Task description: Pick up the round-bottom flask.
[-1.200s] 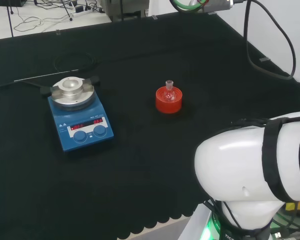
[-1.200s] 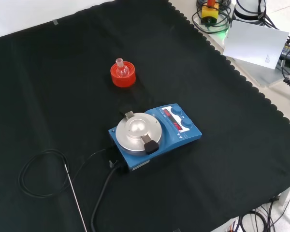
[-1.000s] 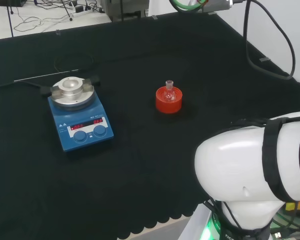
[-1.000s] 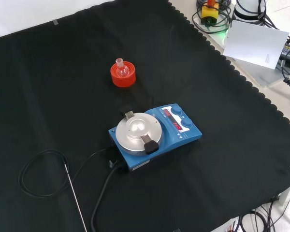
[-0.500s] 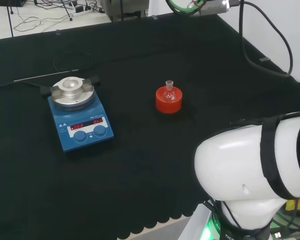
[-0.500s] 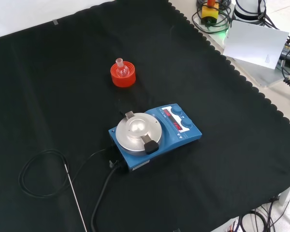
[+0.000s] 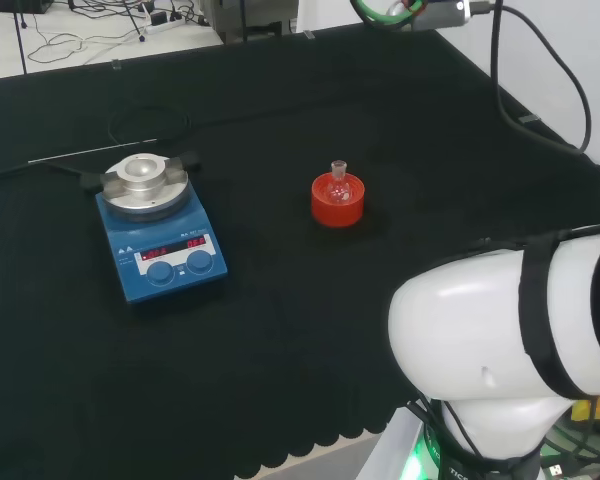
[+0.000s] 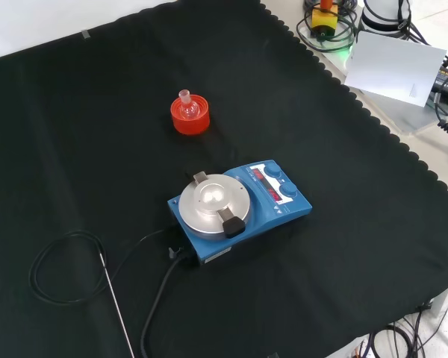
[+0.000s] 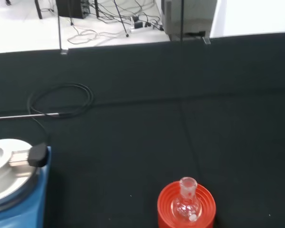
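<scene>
Nothing of the pickup is done yet: the round-bottom flask (image 9: 186,202) stands upright in its red ribbed stand (image 9: 166,211) on the worktop (image 8: 343,149), untouched, with approach, grasp and lift all left. Judging by the wrist view, the wrist camera sits well back from the flask and above it, looking down across the cloth, so the hand is probably well apart from it. Whether its fingers are spread or curled cannot be told. A blue magnetic stirrer (image 7: 158,232) stands apart from the stand.
</scene>
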Robot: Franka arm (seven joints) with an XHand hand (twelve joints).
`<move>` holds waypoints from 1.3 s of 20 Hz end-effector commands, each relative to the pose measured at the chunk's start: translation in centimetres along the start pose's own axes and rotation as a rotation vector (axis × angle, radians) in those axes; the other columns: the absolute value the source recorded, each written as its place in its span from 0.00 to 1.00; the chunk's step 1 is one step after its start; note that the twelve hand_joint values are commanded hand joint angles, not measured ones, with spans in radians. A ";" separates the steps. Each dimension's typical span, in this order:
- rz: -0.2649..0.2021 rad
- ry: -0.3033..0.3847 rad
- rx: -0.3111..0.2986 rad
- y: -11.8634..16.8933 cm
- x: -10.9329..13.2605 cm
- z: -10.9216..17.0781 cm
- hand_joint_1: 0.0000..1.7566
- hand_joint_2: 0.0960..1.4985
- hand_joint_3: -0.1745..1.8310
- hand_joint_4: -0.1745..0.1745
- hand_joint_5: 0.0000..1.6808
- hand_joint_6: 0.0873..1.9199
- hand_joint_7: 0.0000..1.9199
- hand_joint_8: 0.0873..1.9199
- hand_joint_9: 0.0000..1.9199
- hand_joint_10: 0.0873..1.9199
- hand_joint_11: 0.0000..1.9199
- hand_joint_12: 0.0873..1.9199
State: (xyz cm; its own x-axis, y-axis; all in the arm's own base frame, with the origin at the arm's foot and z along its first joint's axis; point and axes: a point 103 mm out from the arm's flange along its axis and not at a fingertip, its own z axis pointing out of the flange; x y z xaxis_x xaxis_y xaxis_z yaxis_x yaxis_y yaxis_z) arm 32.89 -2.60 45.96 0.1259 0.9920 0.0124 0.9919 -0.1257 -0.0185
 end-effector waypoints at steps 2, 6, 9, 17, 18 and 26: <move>0.088 0.032 0.045 4.4 -5.7 7.0 0.07 0.86 0.21 0.46 0.22 0.00 0.04 0.26 0.10 0.32 0.00 0.71; 0.098 0.060 0.042 6.8 -8.3 9.8 0.09 0.85 0.21 0.46 0.23 0.00 0.04 0.26 0.10 0.32 0.01 0.71; 0.113 0.087 0.040 8.5 -9.9 11.8 0.13 0.84 0.20 0.46 0.24 0.00 0.05 0.27 0.11 0.32 0.01 0.71; 0.118 0.118 0.104 11.9 -10.3 18.2 0.24 0.77 0.19 0.44 0.25 0.00 0.07 0.28 0.14 0.33 0.02 0.71; 0.119 0.124 0.114 12.3 -10.1 19.1 0.25 0.77 0.18 0.44 0.26 0.00 0.07 0.28 0.14 0.33 0.02 0.71; 0.125 0.191 0.198 14.6 -9.3 26.1 0.31 0.68 0.17 0.43 0.23 0.00 0.09 0.29 0.16 0.33 0.03 0.71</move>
State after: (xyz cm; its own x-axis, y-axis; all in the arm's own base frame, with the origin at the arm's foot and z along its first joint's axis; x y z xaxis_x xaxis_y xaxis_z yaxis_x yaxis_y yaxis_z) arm 42.34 -12.82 24.59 0.2584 0.9597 0.1102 0.9481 -0.2301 -0.2193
